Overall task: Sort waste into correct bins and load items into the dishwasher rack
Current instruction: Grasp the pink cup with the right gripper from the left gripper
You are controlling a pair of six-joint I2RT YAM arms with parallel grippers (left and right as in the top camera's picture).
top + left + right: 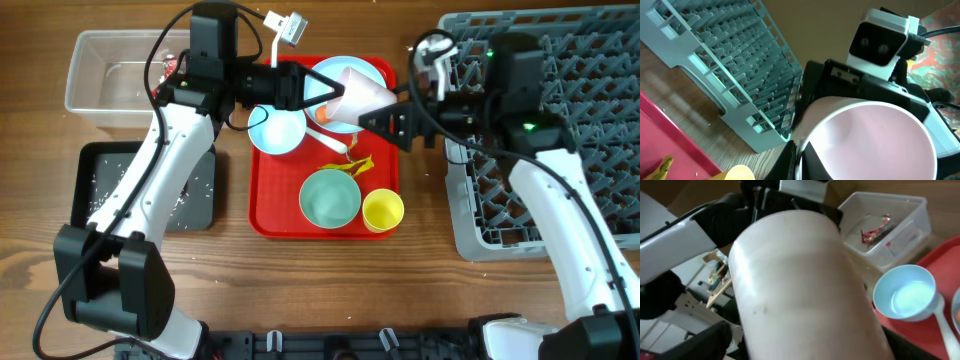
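Note:
The small pink cup (pixel 360 93) hangs on its side above the red tray (pixel 275 215), between both grippers. My left gripper (pixel 328 95) is shut on its rim, one finger inside and one outside (pixel 800 160); the cup's inside fills the lower right of the left wrist view (pixel 870 140). My right gripper (pixel 385 118) is open, with its fingers on either side of the cup's body (pixel 800 280); a gap shows at one finger. The grey dishwasher rack (pixel 560 130) stands at the right.
On the tray lie the pale blue plate (pixel 350 68), pale blue ladle (pixel 335 143), carrot (pixel 322 113), yellow wrapper (pixel 355 168), teal bowl (pixel 330 197) and yellow cup (pixel 383 210). The clear tub (pixel 115 75) holds a red wrapper (pixel 875 230). The black bin (pixel 150 185) holds rice grains.

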